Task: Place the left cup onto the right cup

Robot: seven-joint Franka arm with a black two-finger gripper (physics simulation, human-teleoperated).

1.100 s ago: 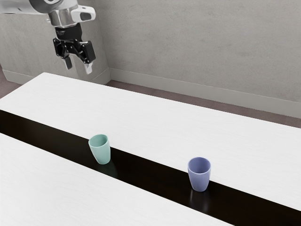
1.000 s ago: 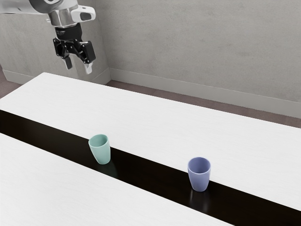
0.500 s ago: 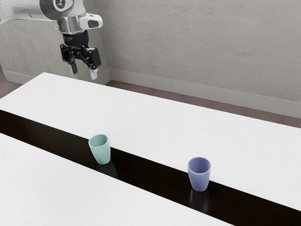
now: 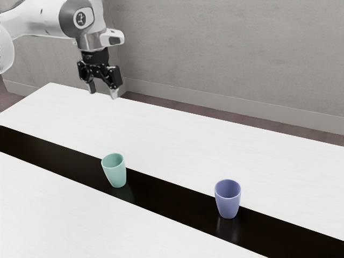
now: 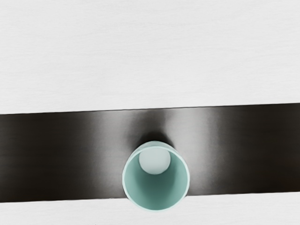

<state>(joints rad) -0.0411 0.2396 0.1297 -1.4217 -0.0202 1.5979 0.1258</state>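
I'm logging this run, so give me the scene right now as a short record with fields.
green cup: upright on the black strip, toward the exterior view's left; inside empty
blue cup: upright on the same strip, toward the exterior view's right
cups: apart, not stacked
gripper: open, holding nothing, raised over the table, well clear of both cups
table: white, crossed by the strip
task: green cup not yet grasped

Upright green cup (image 5: 156, 176) on dark strip (image 5: 56, 157)

Bare room: concrete wall (image 4: 242, 43), white table (image 4: 188, 134)
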